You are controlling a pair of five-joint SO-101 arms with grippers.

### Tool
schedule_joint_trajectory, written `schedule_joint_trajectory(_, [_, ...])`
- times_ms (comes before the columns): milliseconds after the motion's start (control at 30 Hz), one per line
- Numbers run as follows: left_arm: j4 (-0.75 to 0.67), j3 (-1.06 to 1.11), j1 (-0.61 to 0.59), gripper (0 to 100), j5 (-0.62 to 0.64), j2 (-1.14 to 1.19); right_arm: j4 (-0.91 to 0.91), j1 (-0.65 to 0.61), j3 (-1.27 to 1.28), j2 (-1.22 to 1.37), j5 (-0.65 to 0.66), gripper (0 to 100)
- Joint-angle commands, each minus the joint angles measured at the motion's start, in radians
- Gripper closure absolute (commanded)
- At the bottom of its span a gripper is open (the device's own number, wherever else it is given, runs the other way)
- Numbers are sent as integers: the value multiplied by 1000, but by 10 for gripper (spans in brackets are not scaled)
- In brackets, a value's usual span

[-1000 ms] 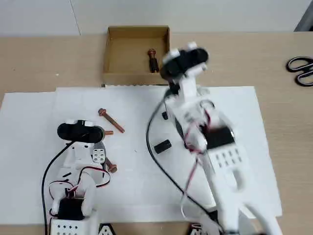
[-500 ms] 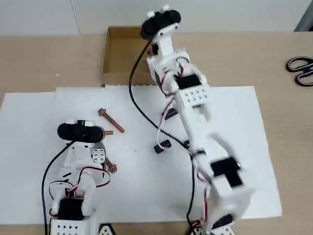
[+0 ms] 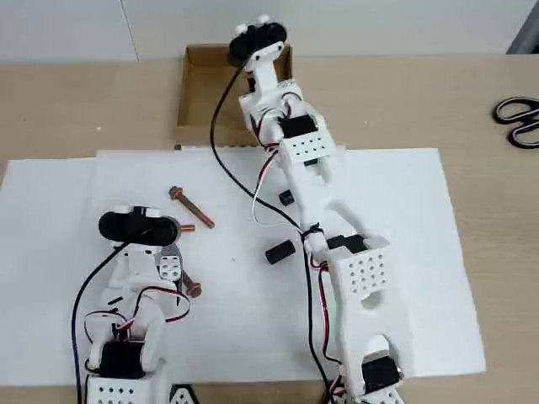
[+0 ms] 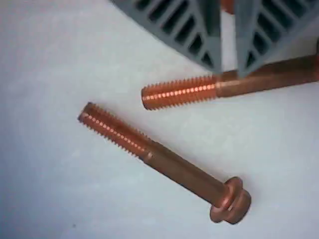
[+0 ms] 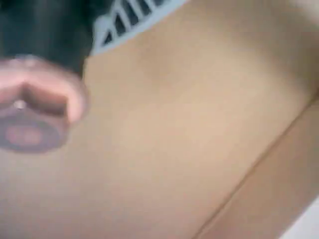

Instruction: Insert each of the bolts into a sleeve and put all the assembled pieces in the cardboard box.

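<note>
Nearest me, just beside my left arm's base, a copper bolt [image 3: 192, 288] lies on the white paper sheet [image 3: 76, 194]. A little farther out my left gripper [image 4: 228, 69] points down at the sheet. Its grey fingers [image 4: 199, 30] are narrow, with a thin slit between them, and the tips sit over the shaft of a second bolt [image 4: 189, 92]. I cannot tell whether they press on it. From above, my own wrist housing covers that bolt except for its threaded end; the left wrist view lays out its threads and smooth shank. Just past it a third bolt [image 4: 164, 159] lies free and slanted, near the second but apart from it.

Midway across the sheet a black sleeve [image 3: 280, 251] lies on its side just beside my right arm, and a second sleeve [image 3: 286, 198] sits at the arm's edge, partly tucked under it. That arm lies stretched over the sheet to the cardboard box [image 3: 202, 93] at the sheet's far edge, and it blocks the box's right side from above. There my right gripper [image 3: 255, 52] is over the box floor. Its wrist view, though blurred, shows a flanged bolt head with a black sleeve behind it: the assembled piece [image 5: 30, 109], held close by a grey finger [image 5: 129, 20] above brown cardboard.

Far off to the right, a pair of scissors [image 3: 518, 114] rests on the bare wooden table [image 3: 472, 93].
</note>
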Motion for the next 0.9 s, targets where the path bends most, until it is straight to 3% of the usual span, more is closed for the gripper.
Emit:
schedule_joint_trajectory(0, [-21,-4,-2,993,5,-8,65,-12,-74,-25,51,913])
schedule_joint_trajectory(133, [-21,-4,-2,993,5,-8,134,-12,-75,-30,57,791])
schedule_joint_trajectory(400, [-21,-4,-3,993,5,-8,259,-12,-77,-127,52,785])
schedule_joint_trajectory(700, [-21,-4,-3,993,5,-8,688,-21,-77,-344,48,911])
schedule_joint_trajectory(867, [-21,-4,-3,993,5,-8,938,-50,-77,-406,-49,986])
